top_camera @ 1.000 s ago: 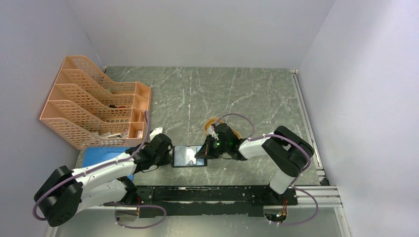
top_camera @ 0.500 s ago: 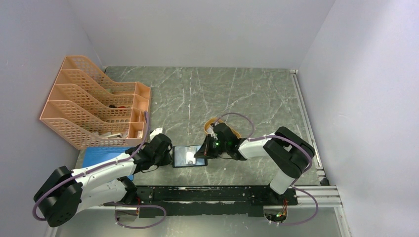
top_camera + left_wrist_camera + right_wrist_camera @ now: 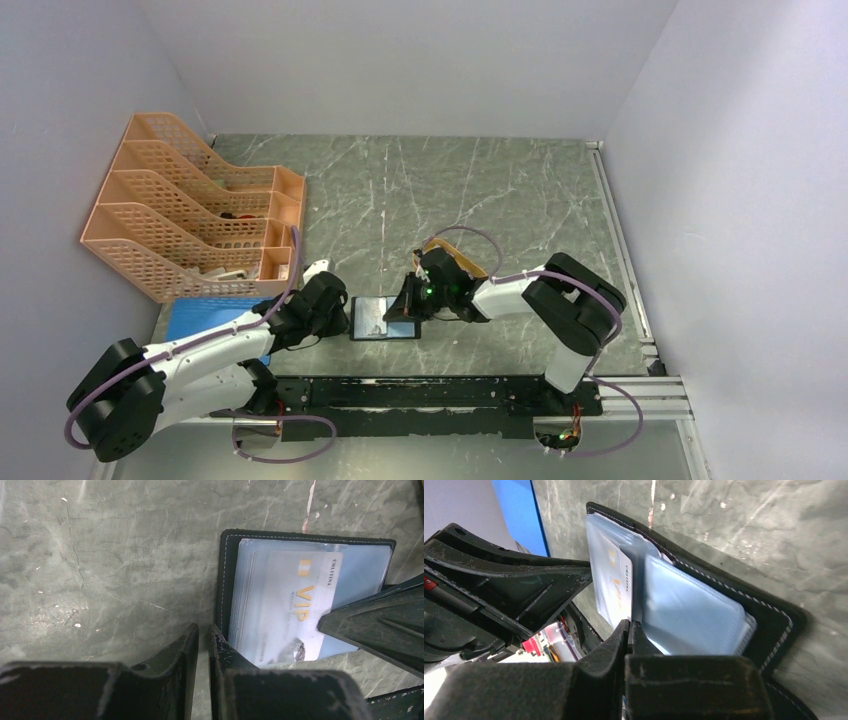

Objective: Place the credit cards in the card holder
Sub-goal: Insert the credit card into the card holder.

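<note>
At far left, orange mesh file rack [image 3: 190, 215], with blue pad [image 3: 205, 318] near side of it. Left gripper [image 3: 203, 632] fingers barely apart, thin slit, nothing in slit; one finger on card holder [image 3: 226, 575] left edge. Card holder open flat on marble table [image 3: 480, 190], near centre, between both grippers. White VIP card [image 3: 295, 605] at its left pockets; in or on, cannot tell. Right gripper [image 3: 629, 628] fingers together, tip touching card's right edge. Orange tray [image 3: 468, 262] just far of right wrist.

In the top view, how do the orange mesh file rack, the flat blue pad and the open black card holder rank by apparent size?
1. orange mesh file rack
2. flat blue pad, partly covered by the left arm
3. open black card holder
</note>
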